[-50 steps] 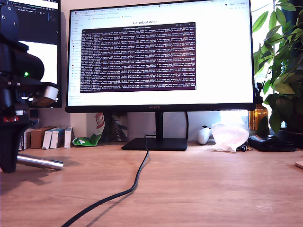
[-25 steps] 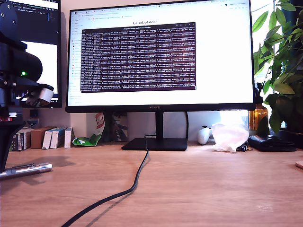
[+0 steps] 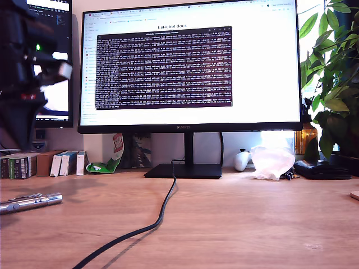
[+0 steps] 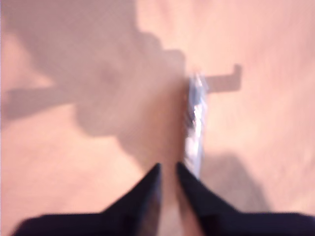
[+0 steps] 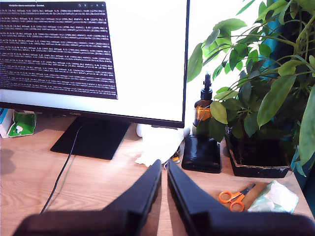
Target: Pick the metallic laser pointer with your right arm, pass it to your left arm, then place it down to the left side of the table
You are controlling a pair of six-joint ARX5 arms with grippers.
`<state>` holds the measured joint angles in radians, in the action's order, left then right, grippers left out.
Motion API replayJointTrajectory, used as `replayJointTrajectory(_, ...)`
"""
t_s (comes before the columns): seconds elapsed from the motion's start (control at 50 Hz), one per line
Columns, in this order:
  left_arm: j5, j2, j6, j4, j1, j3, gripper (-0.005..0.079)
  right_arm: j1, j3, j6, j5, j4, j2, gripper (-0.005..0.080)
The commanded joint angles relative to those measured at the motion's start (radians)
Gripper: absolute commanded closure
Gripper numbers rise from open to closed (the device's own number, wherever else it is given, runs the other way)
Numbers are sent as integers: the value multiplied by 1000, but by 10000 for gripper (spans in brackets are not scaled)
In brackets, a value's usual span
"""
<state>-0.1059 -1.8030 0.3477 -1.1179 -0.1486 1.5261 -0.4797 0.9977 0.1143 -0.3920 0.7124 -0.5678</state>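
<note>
At the exterior view's left, the metallic laser pointer (image 3: pixel 31 202) is lying flat on the worktop (image 3: pixel 235 224), free of any grip. Above it, my first tool (image 4: pixel 168 169) is hanging empty with its jaws barely parted. The placing step looks done, so you are likely only needing to clear that arm away. Further along, my second tool (image 5: pixel 164 167) is sitting nearly closed, holding nothing, facing the monitor (image 5: pixel 93 54).
</note>
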Motion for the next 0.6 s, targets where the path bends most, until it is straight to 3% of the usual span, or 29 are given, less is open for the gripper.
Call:
replayJointTrajectory(0.0, -26, 3, -35, 33, 5, 24, 761, -5, -2, 33, 0, -24, -12, 765)
replayJointTrajectory(0.16, -43, 7, -82, 129, 11, 56, 761, -5, -2, 106, -11, -53, -12, 764)
replayJointTrajectory(0.34, -44, 77, -115, 151, 51, 51, 757, -4, -18, 92, -150, -25, -11, 755)
replayJointTrajectory(0.58, -43, 267, -131, 273, 114, -79, 756, -4, -165, 93, -269, -30, 42, 734)
